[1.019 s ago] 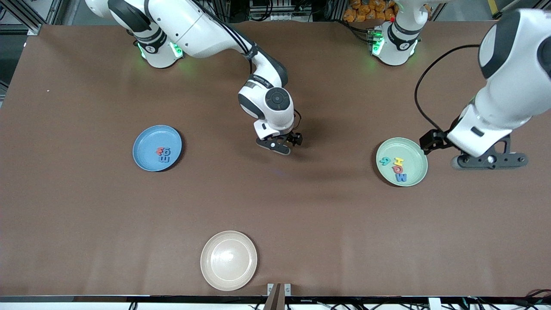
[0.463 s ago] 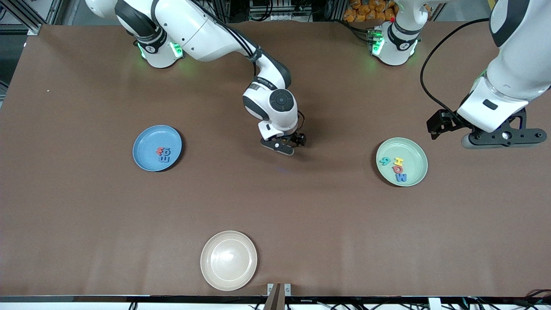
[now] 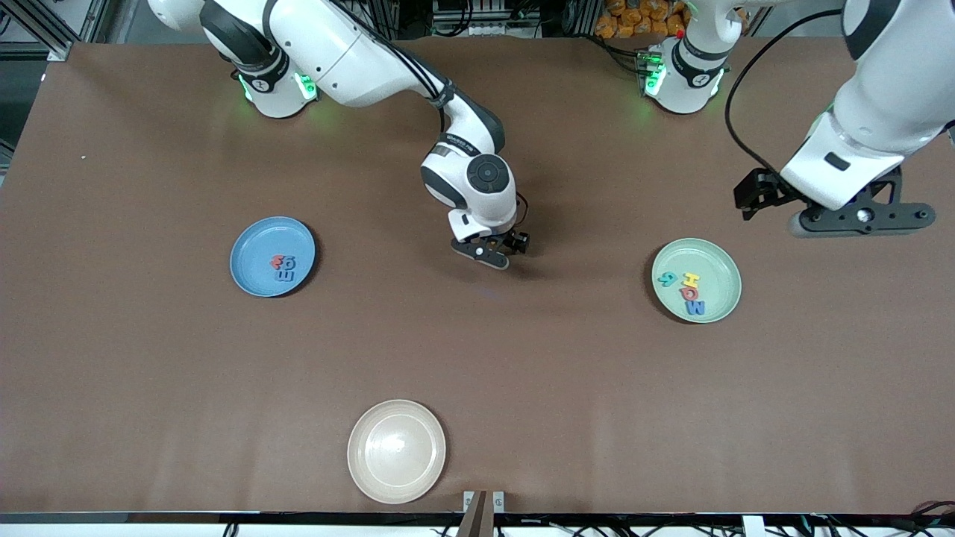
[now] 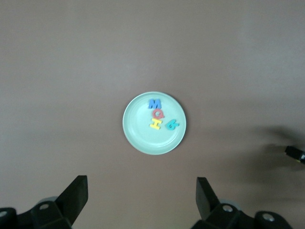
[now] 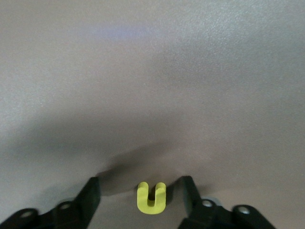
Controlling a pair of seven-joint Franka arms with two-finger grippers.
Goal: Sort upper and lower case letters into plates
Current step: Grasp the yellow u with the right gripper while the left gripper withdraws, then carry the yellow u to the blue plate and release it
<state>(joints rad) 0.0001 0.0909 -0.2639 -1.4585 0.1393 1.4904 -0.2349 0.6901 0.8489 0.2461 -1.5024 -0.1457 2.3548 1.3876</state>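
Yellow U-shaped letter (image 5: 151,196) lies flat on the desk (image 3: 149,358), between the right gripper (image 5: 140,193)'s two fingers (image 5: 90,195). Fingers stand on either side of it with a gap each way, not touching it, so not grasping yet; jaws are apart. In the front view this letter is hidden under the right gripper (image 3: 498,252), which sits low over the middle of the desk, between the two sorting plates.

Light blue plate (image 3: 254,239), toward the right arm's end of the desk, holds a small clump of letters (image 3: 283,267): one red-pink, the rest blue. They overlap and are too small to read or count reliably.

Pale mint green plate (image 3: 716,257), toward the left arm's end, holds four letters (image 4: 159,114): blue M (image 4: 155,103), red-pink one (image 4: 157,114) that looks like a Q or G, yellow H (image 4: 156,124), teal one (image 4: 172,125) whose shape I can't tell. All lie flat, clustered near the plate's centre, some touching.

Left gripper (image 3: 858,216) hangs in the air over bare desk just beside the mint plate, rising away from it, fingers (image 4: 76,195) spread wide and released, nothing between them. Only its finger tips are in frame in the left wrist view; the bodies are cut off.

Cream-white plate (image 3: 396,450) sits nearest the front camera, no letters in it.
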